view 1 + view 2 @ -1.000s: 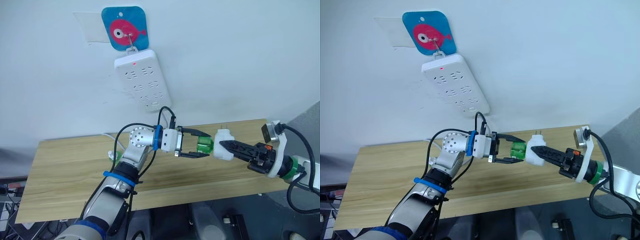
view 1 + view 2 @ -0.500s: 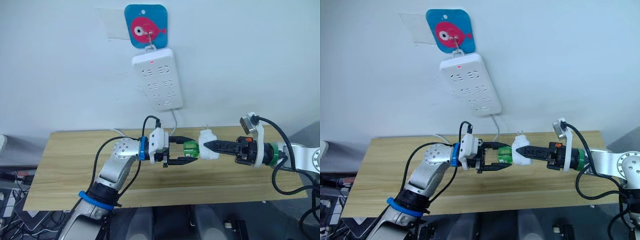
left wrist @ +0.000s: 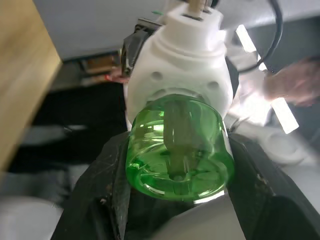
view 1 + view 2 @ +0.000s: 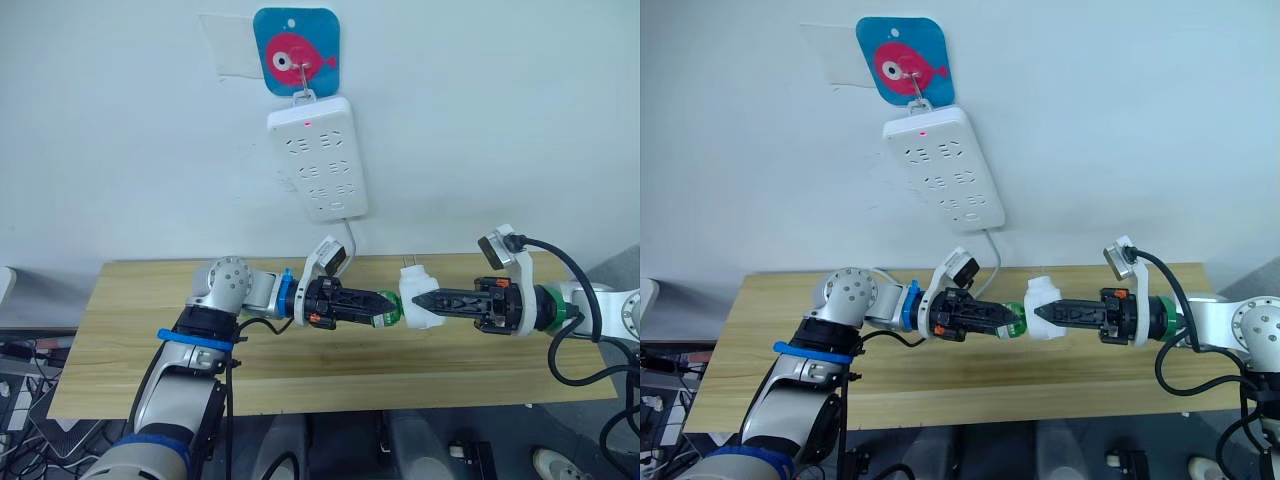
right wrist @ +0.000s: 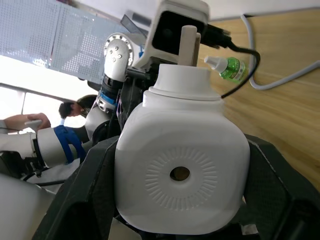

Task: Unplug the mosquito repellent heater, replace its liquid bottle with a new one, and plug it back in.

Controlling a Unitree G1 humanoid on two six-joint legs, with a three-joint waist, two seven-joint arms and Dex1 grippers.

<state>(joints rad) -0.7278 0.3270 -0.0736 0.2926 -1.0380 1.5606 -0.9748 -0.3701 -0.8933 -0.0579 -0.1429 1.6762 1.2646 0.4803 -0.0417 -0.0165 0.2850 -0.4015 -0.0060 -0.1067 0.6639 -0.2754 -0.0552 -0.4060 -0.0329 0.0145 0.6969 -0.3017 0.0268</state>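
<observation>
Holding the heater point(image 4: 418, 302) above the table point(image 4: 120, 330), the right gripper point(image 4: 432, 300) had its fingers clamped on the white body, plug prongs up. Left gripper point(image 4: 383, 305) was pinched on the green bottle point(image 3: 177, 150), screwed into the heater's base. Both prob light, smooth plastic, slippery; bottle w/ liquid, so grip firm round its sides, twist gently. Spare bottle point(image 5: 227, 67) lay on the table.

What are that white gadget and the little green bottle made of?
The heater looks like matte white moulded plastic: smooth rounded corners, a fine moulded ring pattern. The bottle looks like clear green plastic, perhaps glass: glossy, and its inner stem shows through.
</observation>
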